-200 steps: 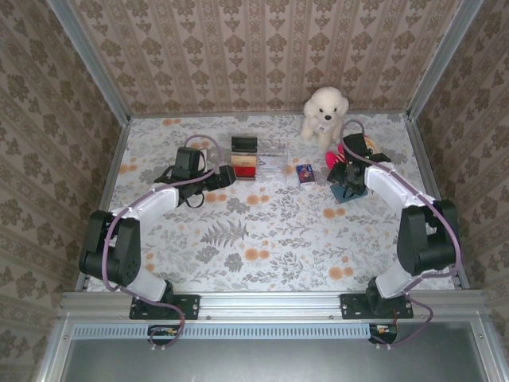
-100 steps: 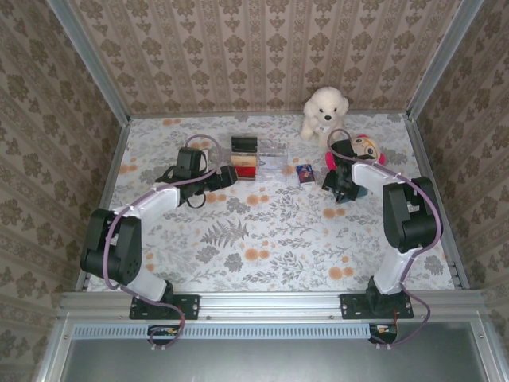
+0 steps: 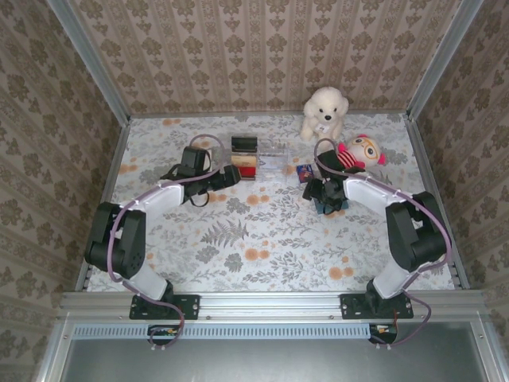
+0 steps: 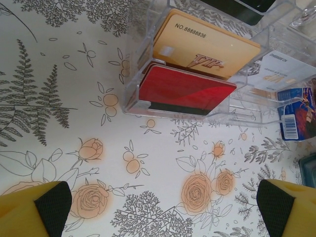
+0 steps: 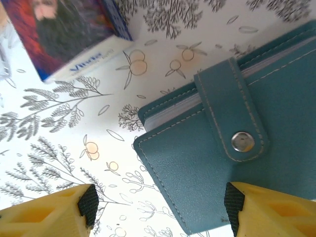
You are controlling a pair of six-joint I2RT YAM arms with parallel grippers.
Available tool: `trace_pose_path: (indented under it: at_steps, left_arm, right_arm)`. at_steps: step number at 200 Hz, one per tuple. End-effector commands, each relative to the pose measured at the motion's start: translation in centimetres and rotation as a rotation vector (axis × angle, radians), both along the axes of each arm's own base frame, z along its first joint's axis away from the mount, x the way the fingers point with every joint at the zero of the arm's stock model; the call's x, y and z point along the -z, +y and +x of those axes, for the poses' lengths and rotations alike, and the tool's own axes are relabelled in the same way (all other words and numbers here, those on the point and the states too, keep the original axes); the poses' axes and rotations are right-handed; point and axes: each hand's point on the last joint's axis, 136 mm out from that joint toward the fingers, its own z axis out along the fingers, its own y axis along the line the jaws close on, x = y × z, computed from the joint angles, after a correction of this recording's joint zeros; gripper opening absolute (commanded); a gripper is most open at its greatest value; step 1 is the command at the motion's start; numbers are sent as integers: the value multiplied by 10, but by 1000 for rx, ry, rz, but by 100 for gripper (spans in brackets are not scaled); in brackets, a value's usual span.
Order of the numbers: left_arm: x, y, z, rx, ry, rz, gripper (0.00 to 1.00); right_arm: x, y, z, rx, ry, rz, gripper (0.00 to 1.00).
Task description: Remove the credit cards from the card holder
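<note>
Some other cards sit in a clear plastic display rack (image 4: 132,94) near the back of the flowery desk (image 3: 238,231). The red card (image 4: 185,91) is in the front slot. A gold card (image 4: 207,49) is in the slot behind it, and a dark card (image 4: 252,7) is behind that. The left hand (image 4: 163,207) is just in front of the rack with its fingers wide apart and nothing in them. The right hand (image 5: 160,207) is off to the side over the teal card holder with a snap button (image 5: 243,141). Its fingers are apart too, and the holder looks like it is lying flat on the desk, not pinched. A small picture box (image 5: 64,29) lies close by. I think the cards are very light, thin and stiff. They look smooth, so they may slip out of a loose pinch. They should not break, but they could bend a little if squeezed hard at a slant. The best place to grab looks like the snap strap of the teal card holder, which must be opened to reach the cards. The holder looks light as well, so it may slide or tip when a card is pulled. The other hand may need to hold it down.
</note>
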Motion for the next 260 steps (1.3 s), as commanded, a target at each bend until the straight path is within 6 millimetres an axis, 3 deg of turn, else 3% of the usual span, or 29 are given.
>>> trace_pose_path:
  at_steps: [1,16,44,82,123,156,159,181,204,227,240,260]
  left_arm:
    - [-8,-8,5,7,-9,-29,100]
    - [-6,-9,2,6,-1,-30,100]
    - [0,-8,-2,-1,13,-28,100]
    - [4,-10,-7,-12,36,-38,99]
    - [-3,-12,-13,-42,25,-14,98]
    - [-1,-8,-24,-95,56,-17,98]
    - [0,-17,-31,-74,60,-19,98]
    - [5,-26,-44,-102,94,-80,98]
    - [11,-52,-54,-64,128,-114,95]
    - [16,-77,-65,-34,155,-135,89]
    - [19,-87,-70,-27,170,-161,89]
    - [19,-109,-78,13,206,-222,86]
  right_arm:
    - [-28,-26,11,8,-48,-85,72]
    - [-26,-47,17,20,-35,-167,71]
    - [-6,-70,20,41,41,-226,70]
    - [17,-65,19,-2,120,-155,75]
    - [27,-43,3,-56,183,-47,74]
    - [18,-21,-19,-72,189,9,73]
    - [16,-19,-21,-73,188,13,73]
    - [12,7,-37,-65,178,116,73]
    - [6,52,-56,-135,165,210,72]
    - [2,82,-67,-176,165,292,72]
    - [-1,83,-67,-175,155,297,72]
    - [-9,61,-64,-155,127,193,72]
